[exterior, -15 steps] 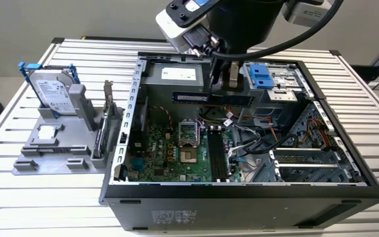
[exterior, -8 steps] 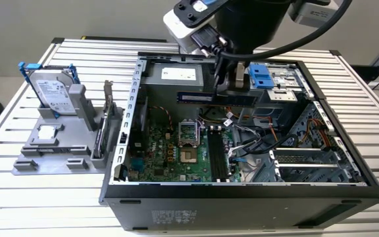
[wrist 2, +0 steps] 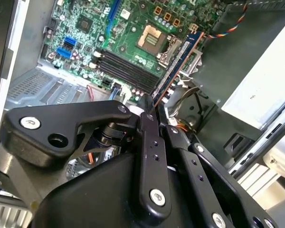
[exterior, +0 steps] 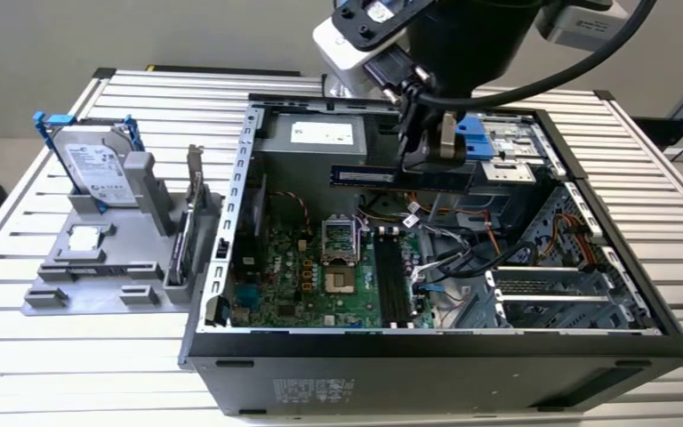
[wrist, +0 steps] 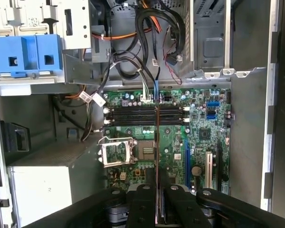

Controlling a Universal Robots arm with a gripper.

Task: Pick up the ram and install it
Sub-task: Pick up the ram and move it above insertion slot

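Pick-up done, install in hand: you had long, narrow, dark circuit-board ram (exterior: 365, 175) aloft inside open black tower computer case (exterior: 437, 347), above green motherboard (exterior: 317, 276), not touching long black memory slots (wrist: 133, 115). Seating, by my judgement, called for stick's edge lined up over one slot. Your black two-finger gripper (exterior: 432, 160) was clamped narrow on ram's flat faces, near the middle of its length.
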